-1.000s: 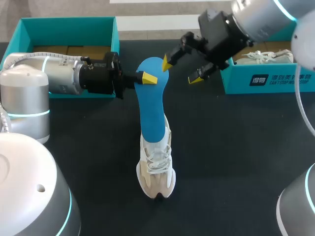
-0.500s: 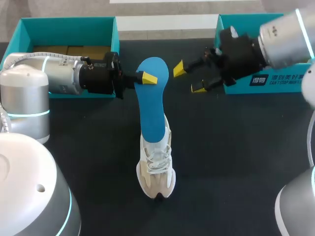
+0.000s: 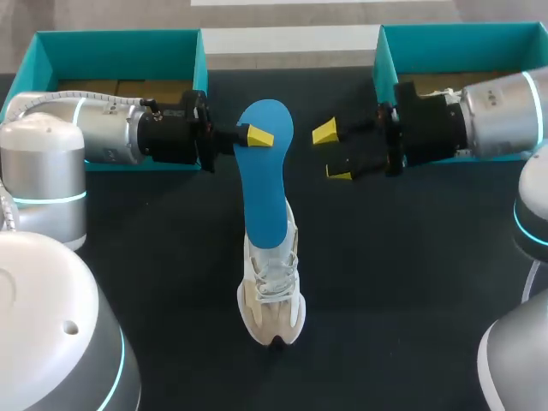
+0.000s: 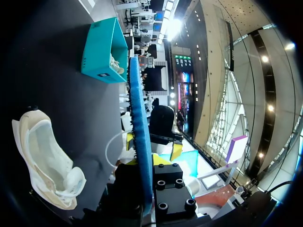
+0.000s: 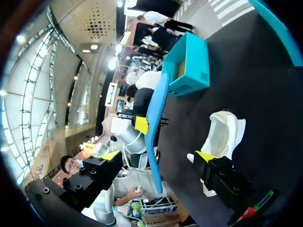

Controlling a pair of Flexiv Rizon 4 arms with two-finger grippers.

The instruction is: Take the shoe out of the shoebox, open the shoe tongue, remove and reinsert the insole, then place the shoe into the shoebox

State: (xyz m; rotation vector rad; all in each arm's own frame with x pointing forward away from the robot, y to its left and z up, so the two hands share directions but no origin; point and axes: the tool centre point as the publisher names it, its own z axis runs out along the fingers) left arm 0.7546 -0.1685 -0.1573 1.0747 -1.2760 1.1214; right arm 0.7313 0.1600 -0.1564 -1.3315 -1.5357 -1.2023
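Clamps insole (image 3: pixel 264 171) in left gripper (image 3: pixel 250 137): one yellow fingertip (image 3: pixel 258 135) lies on the blue upper face near the wide end, the other sits beneath, hidden in head view. Left wrist view confirms: shows insole (image 4: pixel 139 118) edge-on, running straight out between the fingers of the gripper (image 4: pixel 150 146), with both yellow tips against its faces.

Holds insole out over table (image 3: pixel 411 257), wide end toward the rear. In head view narrow end overlaps opening of shoe (image 3: pixel 272 287); cannot tell whether it touches or enters.

Shoe position: on table, outside both boxes, upright on its sole, toe toward the robot, laces up. Sits roughly midway between the arms and nearer the front than either box. In left wrist view appears as a pale shell (image 4: pixel 45 161) beside and below the gripper; in right wrist view as a white shoe (image 5: pixel 220 137) ahead of the gripper, beyond one finger.

Holds right gripper (image 3: pixel 332 154) with fingers spread and nothing between them, just beside the wide end of insole, not touching. Right wrist view shows insole (image 5: pixel 155 118) ahead of the spread tips (image 5: pixel 110 155).

Boxes: left box (image 3: pixel 120 51) teal, at rear left, behind left arm; right box (image 3: pixel 462 38) teal, at rear right, partly covered by right arm. Contains a second white shoe (image 4: pixel 114 64), seen in left wrist view.
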